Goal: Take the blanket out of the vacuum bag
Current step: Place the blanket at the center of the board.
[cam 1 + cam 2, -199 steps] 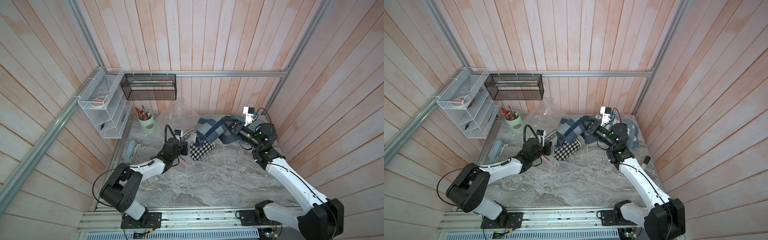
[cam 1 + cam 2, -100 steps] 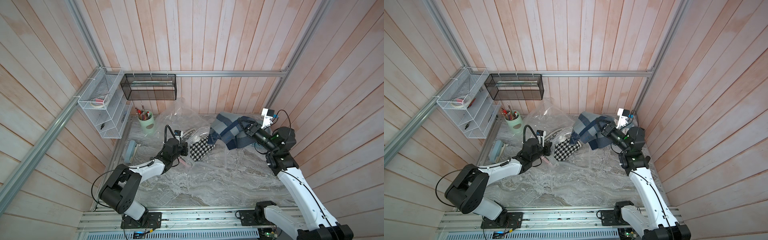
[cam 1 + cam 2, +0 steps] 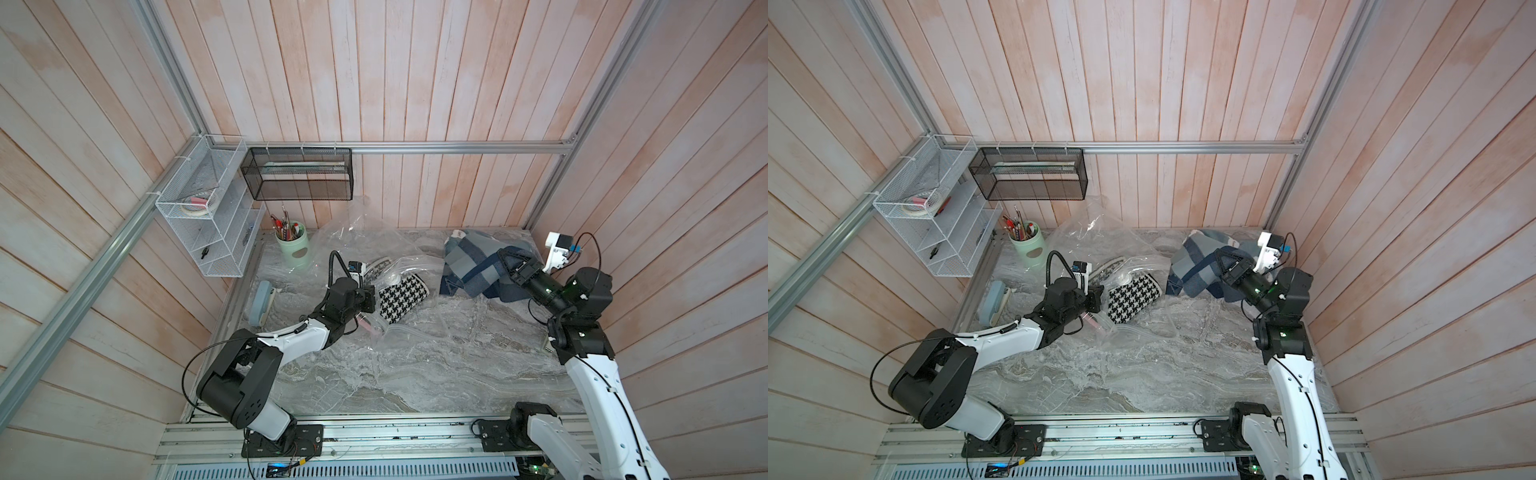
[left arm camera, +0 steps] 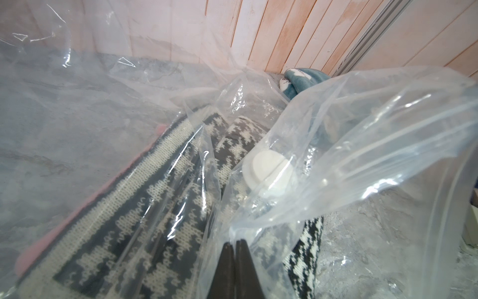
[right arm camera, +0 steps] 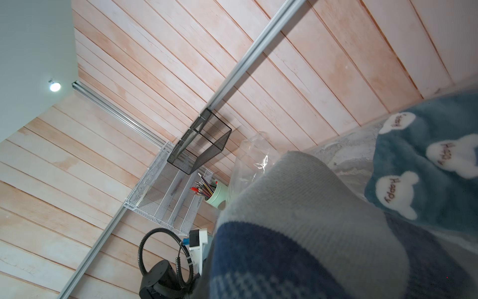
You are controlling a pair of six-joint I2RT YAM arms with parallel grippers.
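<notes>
Grey marbled tabletop (image 3: 415,374) forms the floor of a wood-panelled booth, with a mint-green pen cup (image 3: 293,249) at its back edge. Just to the right of the cup the clear vacuum bag (image 3: 349,237) lies crumpled, with one flap standing up against the wall. Its round white valve (image 4: 269,168) shows in the left wrist view. A houndstooth cloth (image 3: 401,303) lies partly inside the bag, near the cup. The left gripper (image 4: 234,243), also near the cup, has its fingers pressed together on a fold of the bag's plastic. Well to the right of the cup, past the bag and outside it, the blue-and-grey blanket (image 3: 469,266) is bunched over the right gripper (image 3: 509,262) — fingers closed in the cloth — with a teal fleece (image 5: 403,155) printed with white bears behind it.
</notes>
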